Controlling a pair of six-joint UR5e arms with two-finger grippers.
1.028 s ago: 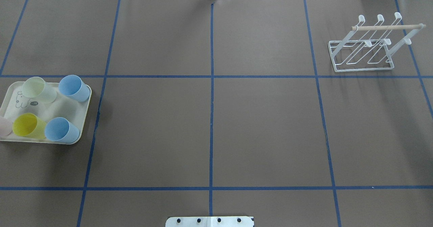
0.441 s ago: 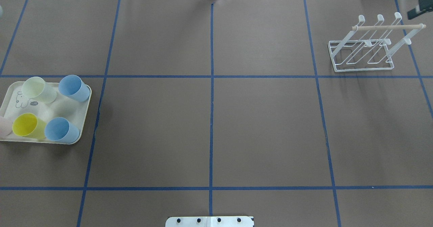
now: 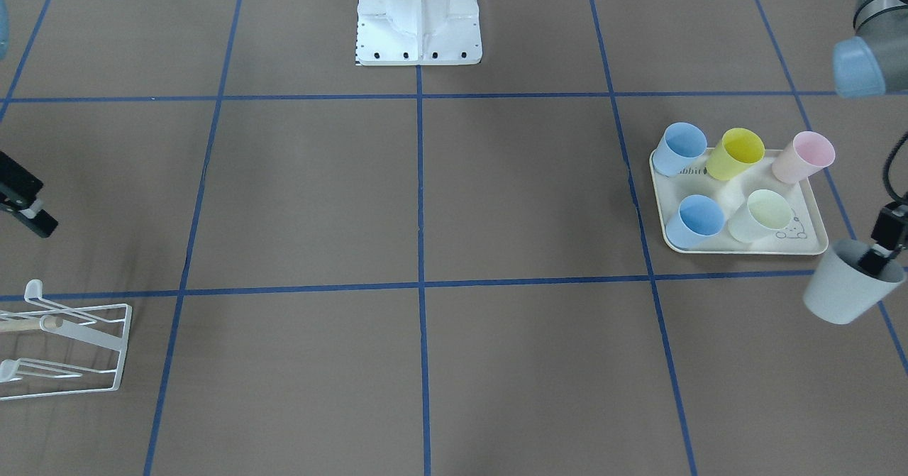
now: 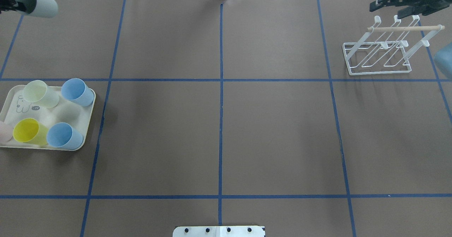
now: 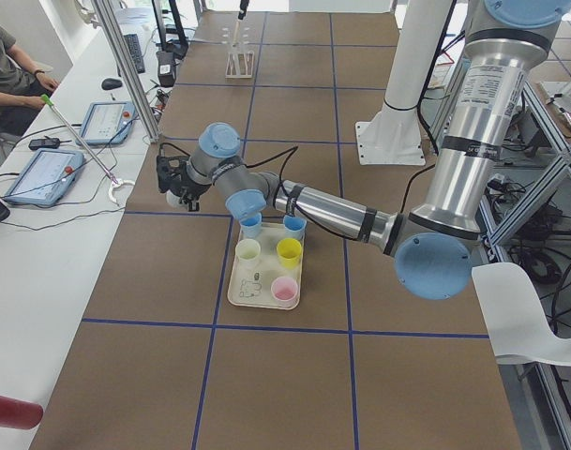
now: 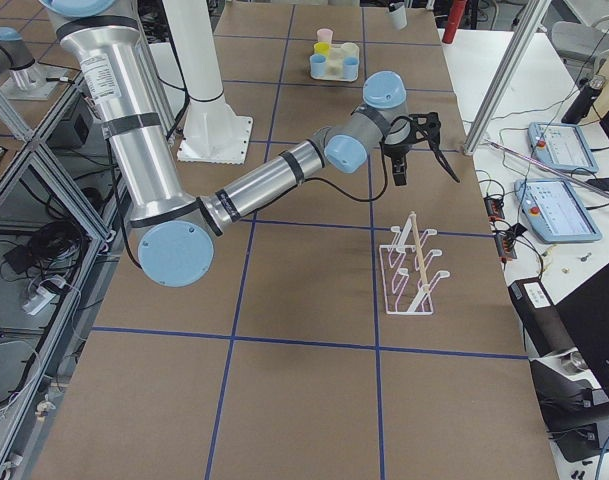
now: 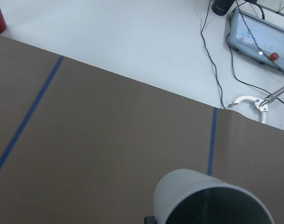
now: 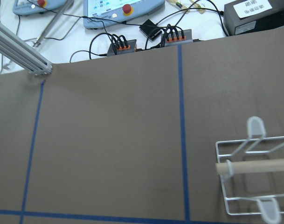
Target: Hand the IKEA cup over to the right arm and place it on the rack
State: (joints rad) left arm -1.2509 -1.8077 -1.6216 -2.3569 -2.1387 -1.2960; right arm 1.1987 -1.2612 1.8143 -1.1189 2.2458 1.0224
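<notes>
Grey IKEA cup [image 3: 848,288] is in the left end effector [image 3: 879,256] - clenched on the cup wall, one finger [image 3: 874,259] dipping inside the rim. Cup is tilted and held off the desk [image 4: 219,124], at the end opposite the rack [image 4: 383,46], in the same far-edge strip as the rack. Left wrist view: cup mouth fills the bottom edge, with brown desk and a blue tape line behind it.

Right end effector [image 4: 388,5] hangs high above the desk near the rack, apart from the wire. Jaws look spread with nothing between them - only the side and overhead views show them, so take that loosely. Right wrist view sees the rack's corner and the dowel [image 4: 404,28] end at its lower right.

Rack stands on the desk with no cup on any prong, and the dowel lies across its top.

Tray [image 4: 63,113] sits at the desk end opposite the rack, one grid row nearer the robot than the rack. Five cups on it:
- two blue cups [image 4: 76,90]
- one yellow cup [image 4: 28,131]
- one pale green cup [image 4: 37,92]
- one pink cup [image 3: 805,155], cut by the frame edge overhead

A person [image 5: 8,66] sits at the side bench in the left exterior view.
</notes>
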